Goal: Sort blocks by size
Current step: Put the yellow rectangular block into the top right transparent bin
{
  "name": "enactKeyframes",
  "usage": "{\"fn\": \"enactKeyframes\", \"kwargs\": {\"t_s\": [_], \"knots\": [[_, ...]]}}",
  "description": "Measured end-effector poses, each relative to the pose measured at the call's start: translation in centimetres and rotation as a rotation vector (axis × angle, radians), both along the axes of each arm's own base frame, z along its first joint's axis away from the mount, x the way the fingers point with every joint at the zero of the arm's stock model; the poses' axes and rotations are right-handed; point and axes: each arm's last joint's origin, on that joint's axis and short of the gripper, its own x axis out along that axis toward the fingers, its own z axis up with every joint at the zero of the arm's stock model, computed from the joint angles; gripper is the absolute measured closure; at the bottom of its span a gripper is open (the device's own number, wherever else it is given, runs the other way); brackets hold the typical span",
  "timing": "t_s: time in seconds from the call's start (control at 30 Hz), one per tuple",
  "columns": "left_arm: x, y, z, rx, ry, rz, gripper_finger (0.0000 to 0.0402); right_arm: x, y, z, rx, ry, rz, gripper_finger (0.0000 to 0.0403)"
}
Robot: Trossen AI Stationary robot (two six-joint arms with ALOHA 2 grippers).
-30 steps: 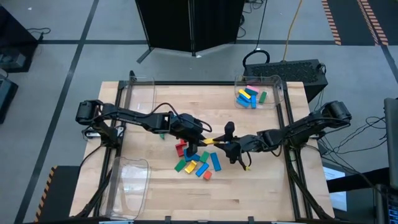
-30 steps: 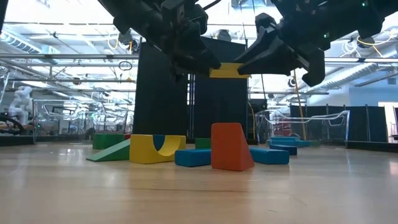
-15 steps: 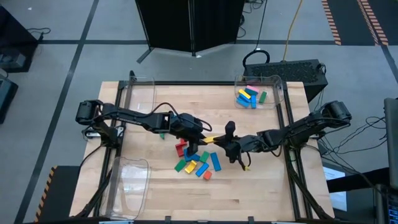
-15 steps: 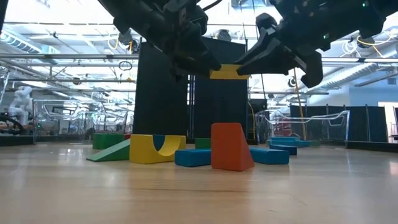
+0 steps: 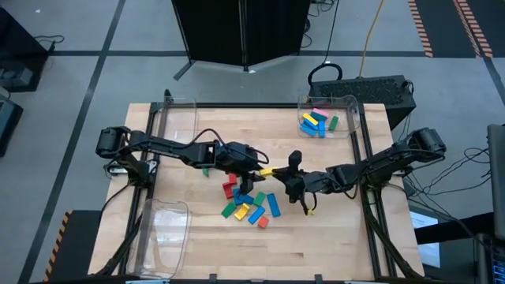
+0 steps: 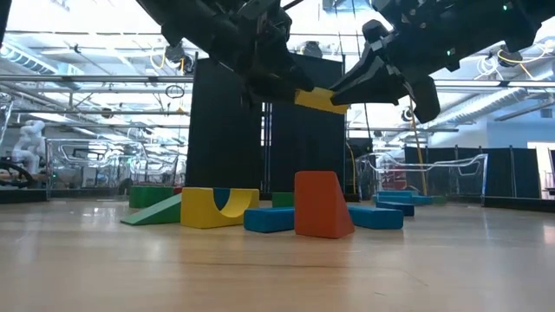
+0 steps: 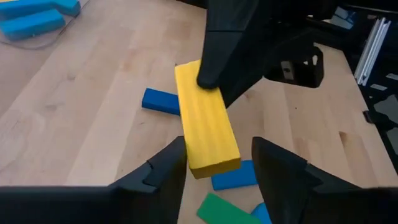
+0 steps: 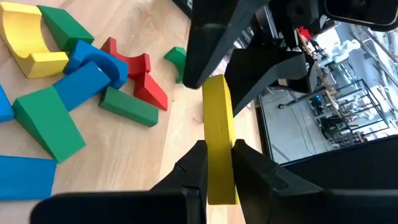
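Note:
A yellow bar-shaped block (image 5: 267, 171) hangs in the air above the middle of the table, between my two grippers. My right gripper (image 8: 217, 155) comes from the table's right and is shut on it. My left gripper (image 7: 217, 149) comes from the left. It is open, with one finger on either side of the block's other end (image 7: 214, 158). Below lies a loose pile of blocks (image 5: 248, 201) in blue, green, red, yellow and orange, resting flat on the wood. My right gripper pinches the yellow block's end toward the table's right (image 8: 219, 146) between its two fingers (image 8: 193, 168), which press on the two broad faces. The fingers come from the table's right, nearly level, and lie along the block. The block is lifted clear of the table and slightly tilted.
A clear bin (image 5: 347, 106) at the far right holds several blue, yellow, pink and green blocks. Two more clear bins stand at the far left (image 5: 177, 118) and the near left (image 5: 166, 229). Bare wood lies along the near edge and to the right of the pile.
My left gripper has opened and let go of the yellow block, which now hangs from my right gripper alone. The block has tipped from level to a slight tilt. Neither arm has shifted its place.

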Motion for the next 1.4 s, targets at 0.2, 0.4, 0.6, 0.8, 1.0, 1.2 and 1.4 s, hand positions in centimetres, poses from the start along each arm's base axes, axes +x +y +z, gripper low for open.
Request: {"fn": "enactKeyframes", "kwargs": {"t_s": [0.2, 0.4, 0.6, 0.8, 1.0, 1.2, 1.4], "knots": [[-0.1, -0.1, 0.0, -0.005, 0.005, -0.010, 0.0170, -0.1, -0.2, 0.1, -0.038, -0.007, -0.080, 0.0349], [-1.1, 0.0, 0.6, 0.037, 0.058, 0.006, 0.0153, -0.9, -1.0, 0.7, -0.078, 0.000, -0.200, 0.0349], [-2.6, 0.4, 1.4, 0.129, 0.060, 0.108, 0.0152, -2.9, -3.1, 2.5, -0.034, 0.011, -0.284, 0.0349], [-5.2, 0.5, 1.6, 0.149, 0.051, 0.103, 0.0153, -5.7, -6.3, 4.3, 0.037, 0.012, -0.435, 0.0349], [-7.5, 1.1, 1.9, 0.166, 0.022, 0.148, 0.0153, -8.1, -9.8, 5.0, 0.144, -0.003, -0.591, 0.0349], [-9.5, 1.4, 2.6, 0.166, -0.013, 0.207, 0.0153, -9.8, -13.5, 4.7, 0.269, -0.023, -0.787, 0.0349], [-11.4, 1.4, 3.5, 0.187, -0.051, 0.249, 0.0153, -11.2, -16.9, 4.0, 0.373, -0.005, -0.875, 0.0349]]}}
